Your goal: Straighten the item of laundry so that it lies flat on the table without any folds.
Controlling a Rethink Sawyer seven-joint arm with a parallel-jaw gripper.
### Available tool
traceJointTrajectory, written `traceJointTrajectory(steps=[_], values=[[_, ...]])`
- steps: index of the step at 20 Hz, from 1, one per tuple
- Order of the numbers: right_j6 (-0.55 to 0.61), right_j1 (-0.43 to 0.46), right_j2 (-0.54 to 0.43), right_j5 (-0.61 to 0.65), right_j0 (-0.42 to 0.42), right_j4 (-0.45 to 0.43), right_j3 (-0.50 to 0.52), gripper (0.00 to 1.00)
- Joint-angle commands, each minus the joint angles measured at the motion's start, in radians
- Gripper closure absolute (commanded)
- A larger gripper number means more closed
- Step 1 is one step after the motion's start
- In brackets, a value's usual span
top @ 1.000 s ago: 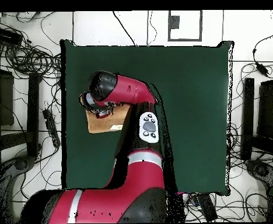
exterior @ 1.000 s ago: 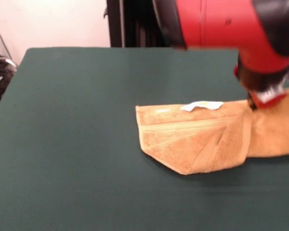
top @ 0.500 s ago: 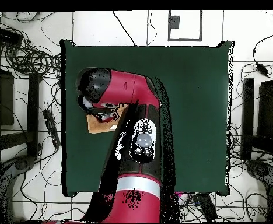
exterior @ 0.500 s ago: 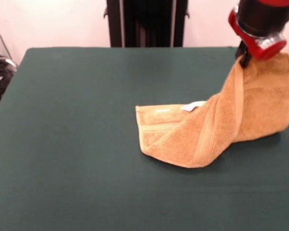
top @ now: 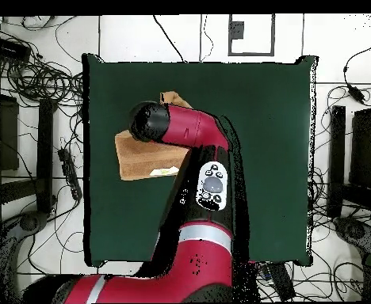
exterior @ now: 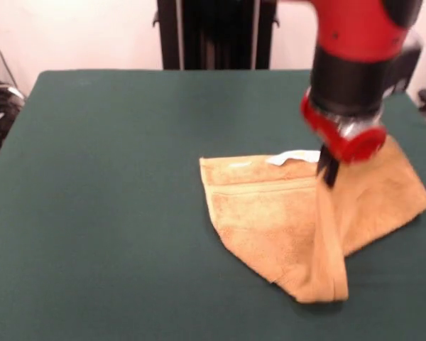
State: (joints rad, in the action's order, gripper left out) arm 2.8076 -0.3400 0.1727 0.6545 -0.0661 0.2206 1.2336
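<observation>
Pinching a raised fold of the towel (exterior: pixel 284 220), the fingers (exterior: pixel 329 172) are unfolding it near the surface (exterior: pixel 113 213)'s right edge. Spreading that layer flat probably comes next.

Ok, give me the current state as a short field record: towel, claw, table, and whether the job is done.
towel: orange-tan towel, partly spread on the table, one part raised in a ridge up to the claw
tag: white tag at the towel's far edge
claw: claw under the red wrist, at the top of the raised fabric; shut on the fabric
table: dark green table, much larger than the towel
task status: not flat yet; folds remain
</observation>
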Motion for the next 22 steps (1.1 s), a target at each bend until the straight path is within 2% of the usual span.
traceJointTrajectory(steps=[1,3,6,10,14,19,22], values=[[0.315,0.191,0.001,-0.343,-0.107,0.01,0.122,1.0],[0.327,0.202,0.036,-0.279,-0.133,0.057,0.119,1.0],[0.281,0.184,0.016,-0.266,-0.125,0.097,0.153,1.0],[0.223,0.134,-0.018,-0.232,-0.11,0.121,0.201,1.0],[0.203,0.1,0.003,-0.14,-0.141,0.129,0.198,1.0],[0.199,0.026,0.051,0.144,-0.183,0.11,0.172,1.0],[0.211,-0.039,0.071,0.391,-0.198,0.09,0.137,1.0]])
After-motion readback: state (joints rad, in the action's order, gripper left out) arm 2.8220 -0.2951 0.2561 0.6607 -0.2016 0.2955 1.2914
